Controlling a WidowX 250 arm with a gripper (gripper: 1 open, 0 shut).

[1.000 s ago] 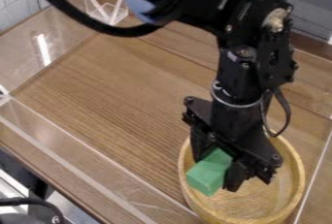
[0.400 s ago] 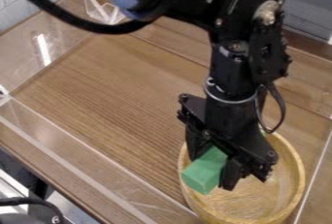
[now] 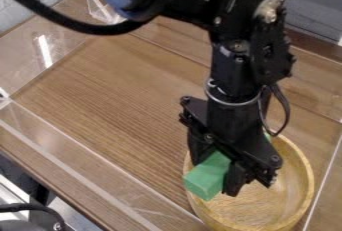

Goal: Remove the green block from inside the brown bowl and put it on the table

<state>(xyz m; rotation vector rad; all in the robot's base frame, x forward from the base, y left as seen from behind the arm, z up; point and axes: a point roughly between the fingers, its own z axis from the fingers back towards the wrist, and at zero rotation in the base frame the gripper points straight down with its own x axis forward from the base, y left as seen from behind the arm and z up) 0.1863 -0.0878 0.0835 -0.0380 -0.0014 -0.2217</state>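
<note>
"What's changed in the camera view?"

"The black two-fingered robot gripper [image 3: 235, 180] has shifted slightly left, and the bright-green rectangular block [image 3: 207, 176] has gone with it. The fingers are closed on the block."

"Where's the block now?"

"Lower middle of the frame, over the left rim of the round tan wooden bowl [image 3: 254, 211]. It looks on its way out, I'd judge; next comes the brown wood-grain table [image 3: 114, 95] to the left, with care not to snag that rim."

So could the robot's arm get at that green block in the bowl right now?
Yes, it seems so: the arm's jaws are already down at the green block, inside the bowl's open top.
</note>
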